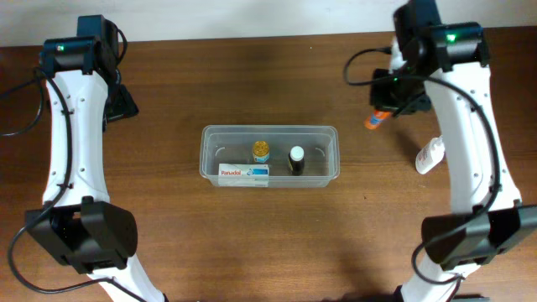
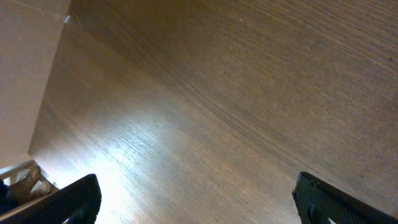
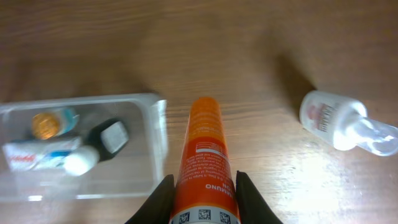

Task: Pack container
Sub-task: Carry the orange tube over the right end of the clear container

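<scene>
The clear container (image 1: 268,128) stands mid-table. Inside lie a white box with red print (image 1: 244,174), a yellow-capped bottle (image 1: 261,151) and a dark bottle with a white cap (image 1: 296,159). My right gripper (image 1: 388,105) is behind and to the right of it, shut on an orange tube (image 1: 377,120). In the right wrist view the orange tube (image 3: 203,162) sits between the fingers of the right gripper (image 3: 203,186), pointing past the container's right wall (image 3: 158,143). My left gripper (image 1: 117,101) is far back left; the left gripper (image 2: 199,205) is open over bare wood.
A white bottle (image 1: 429,156) stands upright right of the container, beside the right arm; the white bottle (image 3: 342,121) also shows in the right wrist view. The wall runs along the table's back edge.
</scene>
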Robot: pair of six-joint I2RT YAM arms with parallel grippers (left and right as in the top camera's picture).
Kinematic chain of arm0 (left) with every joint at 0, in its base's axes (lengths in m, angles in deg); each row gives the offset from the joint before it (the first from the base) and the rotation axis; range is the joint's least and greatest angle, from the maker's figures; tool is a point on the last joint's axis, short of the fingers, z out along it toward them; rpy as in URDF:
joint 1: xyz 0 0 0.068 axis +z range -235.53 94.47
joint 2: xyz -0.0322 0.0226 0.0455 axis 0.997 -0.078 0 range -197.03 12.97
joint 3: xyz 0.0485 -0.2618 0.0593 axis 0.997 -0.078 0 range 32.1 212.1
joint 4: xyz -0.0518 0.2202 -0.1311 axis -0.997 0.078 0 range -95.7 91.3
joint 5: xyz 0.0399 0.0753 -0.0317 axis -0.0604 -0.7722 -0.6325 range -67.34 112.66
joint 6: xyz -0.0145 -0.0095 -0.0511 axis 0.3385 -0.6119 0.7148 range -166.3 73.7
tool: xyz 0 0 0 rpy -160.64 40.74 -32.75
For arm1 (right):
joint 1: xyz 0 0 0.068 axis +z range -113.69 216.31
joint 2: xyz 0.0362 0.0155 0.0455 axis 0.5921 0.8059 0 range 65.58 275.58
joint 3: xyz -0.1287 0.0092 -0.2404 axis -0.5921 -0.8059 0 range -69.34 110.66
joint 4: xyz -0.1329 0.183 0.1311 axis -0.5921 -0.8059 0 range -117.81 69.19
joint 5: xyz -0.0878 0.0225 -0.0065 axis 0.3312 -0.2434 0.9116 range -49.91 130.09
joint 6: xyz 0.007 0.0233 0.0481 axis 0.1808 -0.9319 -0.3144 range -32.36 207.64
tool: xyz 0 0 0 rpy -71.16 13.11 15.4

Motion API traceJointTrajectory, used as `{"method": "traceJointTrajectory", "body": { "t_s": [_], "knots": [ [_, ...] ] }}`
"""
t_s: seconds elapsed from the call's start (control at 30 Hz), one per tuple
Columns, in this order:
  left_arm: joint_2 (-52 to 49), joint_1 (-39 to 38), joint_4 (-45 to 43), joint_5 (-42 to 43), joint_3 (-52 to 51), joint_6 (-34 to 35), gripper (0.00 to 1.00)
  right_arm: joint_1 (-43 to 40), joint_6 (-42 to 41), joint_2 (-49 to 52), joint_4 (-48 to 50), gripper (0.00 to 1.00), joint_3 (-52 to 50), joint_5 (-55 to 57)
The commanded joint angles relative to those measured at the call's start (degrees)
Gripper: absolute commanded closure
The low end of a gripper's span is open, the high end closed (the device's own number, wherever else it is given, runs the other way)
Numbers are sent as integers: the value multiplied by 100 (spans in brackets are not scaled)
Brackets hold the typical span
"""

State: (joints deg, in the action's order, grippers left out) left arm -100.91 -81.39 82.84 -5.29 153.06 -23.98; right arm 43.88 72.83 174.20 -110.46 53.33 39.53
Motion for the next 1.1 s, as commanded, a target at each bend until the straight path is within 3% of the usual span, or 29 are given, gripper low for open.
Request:
{"method": "traceJointTrajectory", "body": {
  "t_s": [0.0, 0.4, 1.07],
  "knots": [
    [39, 4, 4, -79, 15, 37, 1, 466, -2, -232, -15, 78, 173, -138],
    [39, 4, 4, -79, 15, 37, 1, 1506, -326, -210, 179, 78, 20, 146],
    [39, 0, 4, -79, 15, 37, 1, 1561, -369, -109, 1152, 78, -1462, 140]
  ]
}}
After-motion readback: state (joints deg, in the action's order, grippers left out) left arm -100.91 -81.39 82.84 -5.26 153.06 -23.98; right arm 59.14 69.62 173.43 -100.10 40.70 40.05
